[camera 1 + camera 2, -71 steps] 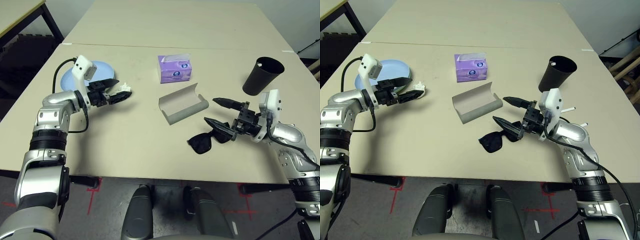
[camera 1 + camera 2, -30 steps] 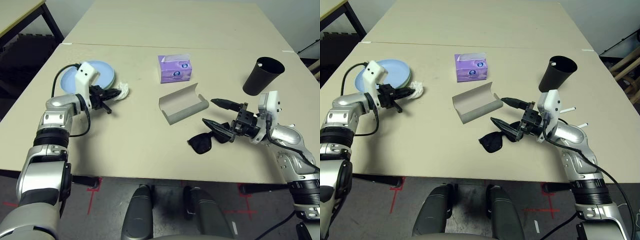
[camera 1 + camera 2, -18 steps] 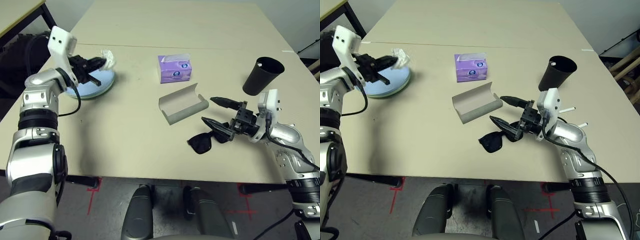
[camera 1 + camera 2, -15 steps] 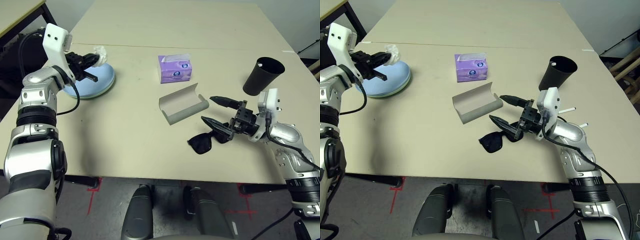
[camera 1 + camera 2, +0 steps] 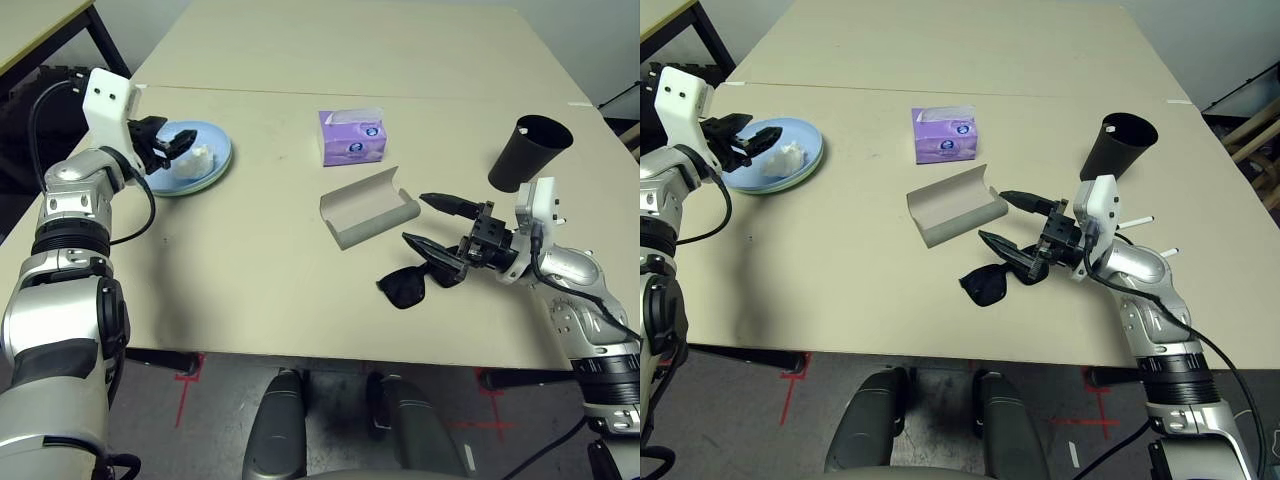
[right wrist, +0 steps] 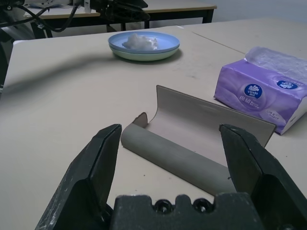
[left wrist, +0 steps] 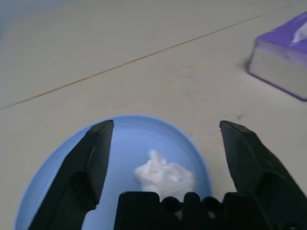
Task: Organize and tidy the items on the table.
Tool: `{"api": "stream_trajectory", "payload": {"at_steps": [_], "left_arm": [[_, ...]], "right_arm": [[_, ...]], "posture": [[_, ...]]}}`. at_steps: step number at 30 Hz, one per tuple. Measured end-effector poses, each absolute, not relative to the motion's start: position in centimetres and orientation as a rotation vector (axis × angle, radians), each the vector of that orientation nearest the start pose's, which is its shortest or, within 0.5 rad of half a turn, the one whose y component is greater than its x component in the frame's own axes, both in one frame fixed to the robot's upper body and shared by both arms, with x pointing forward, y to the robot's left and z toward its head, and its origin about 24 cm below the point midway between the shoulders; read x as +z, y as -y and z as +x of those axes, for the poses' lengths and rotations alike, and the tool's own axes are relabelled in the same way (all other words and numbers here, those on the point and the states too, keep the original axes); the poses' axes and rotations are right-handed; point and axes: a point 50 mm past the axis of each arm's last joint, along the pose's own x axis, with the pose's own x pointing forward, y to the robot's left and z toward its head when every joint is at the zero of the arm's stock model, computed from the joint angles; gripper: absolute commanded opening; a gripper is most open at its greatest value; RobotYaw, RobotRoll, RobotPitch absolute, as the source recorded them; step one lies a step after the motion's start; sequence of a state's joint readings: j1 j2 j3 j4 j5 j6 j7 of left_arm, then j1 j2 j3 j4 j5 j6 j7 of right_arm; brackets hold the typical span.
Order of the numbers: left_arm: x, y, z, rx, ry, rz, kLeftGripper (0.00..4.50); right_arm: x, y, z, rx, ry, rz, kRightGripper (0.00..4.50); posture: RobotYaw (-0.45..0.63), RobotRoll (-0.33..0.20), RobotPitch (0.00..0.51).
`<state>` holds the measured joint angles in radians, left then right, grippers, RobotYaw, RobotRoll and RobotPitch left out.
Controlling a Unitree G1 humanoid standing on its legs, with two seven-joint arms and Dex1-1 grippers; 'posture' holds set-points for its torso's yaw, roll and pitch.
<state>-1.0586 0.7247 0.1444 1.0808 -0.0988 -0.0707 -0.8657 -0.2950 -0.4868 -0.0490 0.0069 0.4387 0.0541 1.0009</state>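
A light blue plate (image 5: 213, 150) sits stacked on a pale green plate (image 6: 144, 55) at the table's far left. The crumpled white tissue wad (image 5: 198, 155) lies on the blue plate (image 7: 125, 143), free of any grip. My left gripper (image 5: 172, 141) hovers at the plate's left side, open, with the wad (image 7: 163, 174) just ahead of its fingers. The grey glasses case (image 5: 368, 208) lies open at mid-table. Black sunglasses (image 5: 404, 288) lie in front of it. My right gripper (image 5: 417, 219) is open just right of the case (image 6: 192, 132), its lower finger above the sunglasses.
A purple tissue box (image 5: 352, 137) stands behind the case. A tall black cup (image 5: 525, 151) stands at the right, behind my right arm. A second table (image 5: 340, 40) joins on at the back. The table's front edge runs close below the sunglasses.
My left gripper carried the tissue wad over the plates, opened and let it go; the wad now rests on the blue plate. My right arm has barely moved.
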Motion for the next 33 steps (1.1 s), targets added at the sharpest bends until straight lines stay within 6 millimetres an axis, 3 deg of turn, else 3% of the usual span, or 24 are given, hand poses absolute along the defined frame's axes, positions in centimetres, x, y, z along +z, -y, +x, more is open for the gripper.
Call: {"api": "stream_trajectory", "payload": {"at_steps": [4, 15, 25, 33], "left_arm": [[22.8, -28.1, 37.2, -0.614, 0.095, 0.324, 4.45], [20.2, -25.7, 35.8, -0.959, 0.086, 0.280, 4.45], [17.8, -24.0, 33.9, -1.211, 0.035, 0.311, 4.45], [16.9, -22.6, 33.7, -1.293, 0.047, 0.380, 4.45]], "right_arm": [[13.8, 18.7, 28.0, 1.021, 0.208, -0.163, 4.50], [13.8, 19.0, 28.2, 1.013, 0.198, -0.167, 4.50], [14.2, 19.3, 28.0, 1.014, 0.181, -0.187, 4.50], [15.2, 19.9, 28.1, 1.010, 0.146, -0.247, 4.50]], "posture": [[0.18, 0.000, 0.178], [0.16, 0.000, 0.187], [0.15, 0.000, 0.205], [0.14, 0.000, 0.216]]}}
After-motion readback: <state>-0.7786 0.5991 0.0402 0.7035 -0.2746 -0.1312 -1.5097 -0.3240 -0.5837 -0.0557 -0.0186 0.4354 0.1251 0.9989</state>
